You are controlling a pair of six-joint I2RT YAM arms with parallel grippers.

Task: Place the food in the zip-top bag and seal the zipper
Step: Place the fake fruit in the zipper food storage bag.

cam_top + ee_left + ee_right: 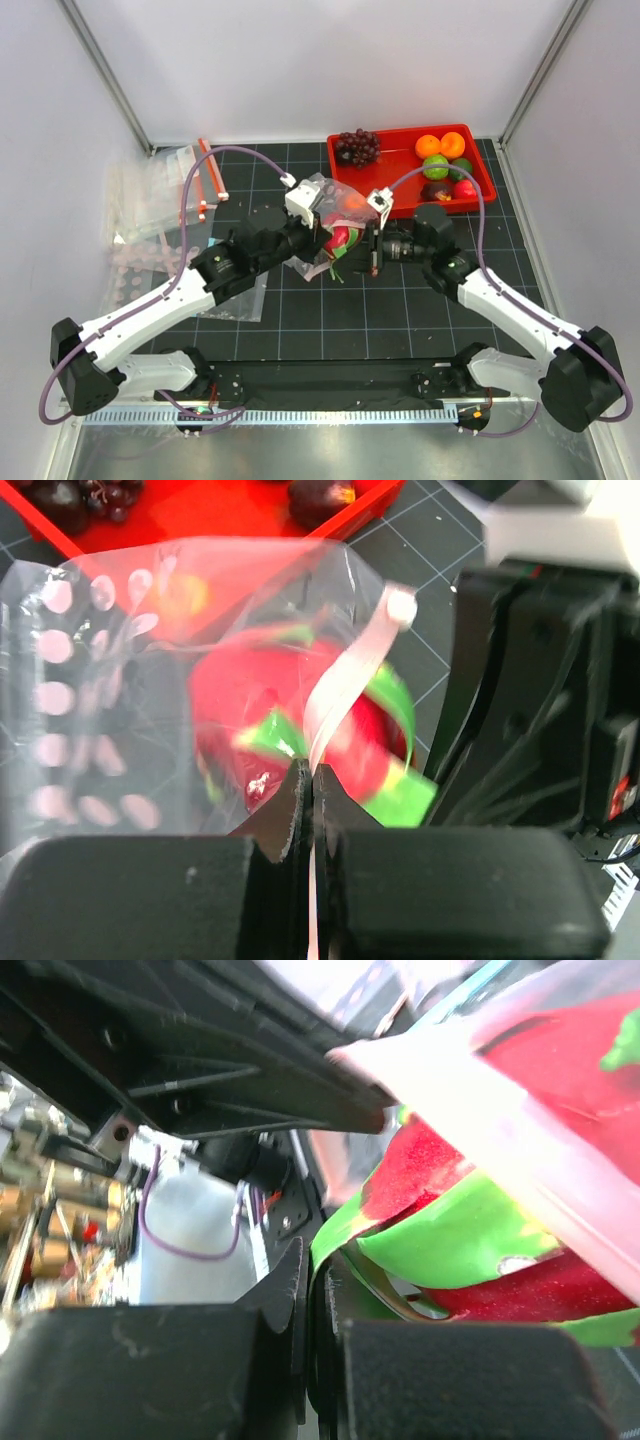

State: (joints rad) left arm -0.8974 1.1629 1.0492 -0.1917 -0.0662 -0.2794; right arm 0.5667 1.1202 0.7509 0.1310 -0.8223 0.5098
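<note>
The dotted zip-top bag [325, 205] hangs above the mat centre, its body lifted toward the red tray. My left gripper [316, 232] is shut on the bag's pink zipper strip [345, 685]. The pink dragon fruit [342, 240] with green scales sits at the bag's mouth, seen through the plastic in the left wrist view [290, 730]. My right gripper [366, 250] is shut on a green scale of the dragon fruit [440, 1230]. The grape bunch [357, 146], a red fruit [464, 190] and a dark fruit [436, 190] lie in the tray.
The red tray [400, 160] stands at the back right with orange and green fruits too. Plain clear bags [165, 180] with a red-strip one lie at the back left. Another dotted sheet [150, 265] lies on the left of the black grid mat.
</note>
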